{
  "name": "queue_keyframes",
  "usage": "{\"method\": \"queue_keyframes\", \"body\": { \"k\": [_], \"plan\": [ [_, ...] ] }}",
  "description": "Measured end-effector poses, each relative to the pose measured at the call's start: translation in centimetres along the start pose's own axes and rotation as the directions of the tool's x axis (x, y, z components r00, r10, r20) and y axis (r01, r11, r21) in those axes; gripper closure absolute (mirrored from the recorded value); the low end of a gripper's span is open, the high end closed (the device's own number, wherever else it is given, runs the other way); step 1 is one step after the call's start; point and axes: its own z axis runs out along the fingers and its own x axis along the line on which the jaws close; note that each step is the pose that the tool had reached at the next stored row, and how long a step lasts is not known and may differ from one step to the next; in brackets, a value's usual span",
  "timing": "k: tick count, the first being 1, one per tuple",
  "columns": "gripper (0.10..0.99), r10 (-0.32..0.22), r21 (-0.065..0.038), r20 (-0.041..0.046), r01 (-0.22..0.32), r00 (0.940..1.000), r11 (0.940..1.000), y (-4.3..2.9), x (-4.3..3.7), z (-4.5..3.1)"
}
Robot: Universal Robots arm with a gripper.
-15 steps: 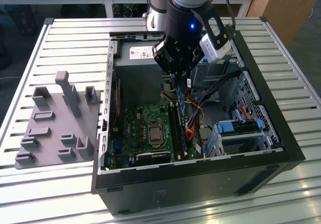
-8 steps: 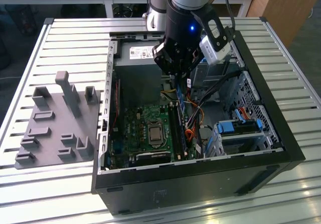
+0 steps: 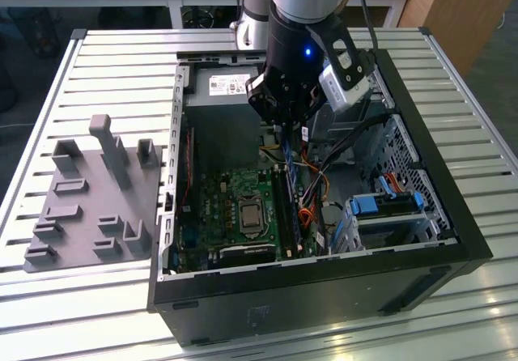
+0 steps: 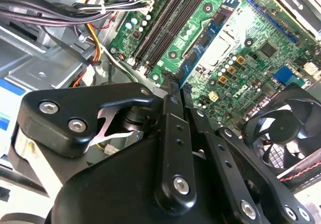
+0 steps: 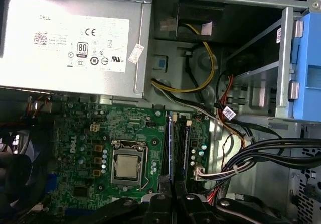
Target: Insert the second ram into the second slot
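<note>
The gripper (image 3: 289, 128) is reaching down into the open computer case (image 3: 324, 270). The case is lying on its side on the slatted metal table (image 3: 121, 61), covering the table from its middle out toward its edge on the exterior view's right, with a strip of bare slats left there. The fingers are clamping one end of the second ram (image 4: 205, 37), a blue stick with black chips along its face. The stick is pointing away from the fingertips toward the green motherboard (image 3: 214, 207) on the case floor. In the first wrist view the second ram (image 5: 170, 143) is showing edge-on as a thin blue line. There it is running parallel to the black memory slots (image 5: 183, 148) and lying just beside them on the side of the processor socket (image 5: 125, 164). In the second wrist view it is crossing in front of that socket, with the slots (image 4: 168, 18) lying alongside. Whether its far end is touching the board cannot be told. The slots are sitting along the motherboard's edge nearest the bundle of black cables (image 5: 271, 151), and a black fan (image 4: 281, 128) is sitting by the opposite edge. A silver power supply (image 5: 70, 38) is filling the case corner beyond the board's far edge. A grey holder block (image 3: 89, 199) is resting near the table's edge on the exterior view's left, well apart from the gripper.
</note>
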Motion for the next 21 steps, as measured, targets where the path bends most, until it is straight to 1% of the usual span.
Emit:
{"method": "queue_keyframes", "body": {
  "k": [4, 7, 15, 19, 21],
  "plan": [
    [0.949, 0.030, 0.002, 0.0007, -0.030, 0.9996, 0.9996, -0.01, 0.01, 0.37],
    [0.949, 0.031, 0.002, 0.0007, -0.031, 0.9995, 0.9995, -0.06, 0.02, 0.67],
    [0.949, 0.031, 0.002, -0.0010, -0.031, 0.9995, 0.9995, -0.11, 0.04, 2.11],
    [0.949, 0.031, 0.001, -0.0043, -0.031, 0.9995, 0.9995, -0.13, 0.03, 2.83],
    [0.949, 0.031, 0.001, -0.0079, -0.031, 0.9995, 0.9995, -0.16, -0.05, 3.15]
  ]
}}
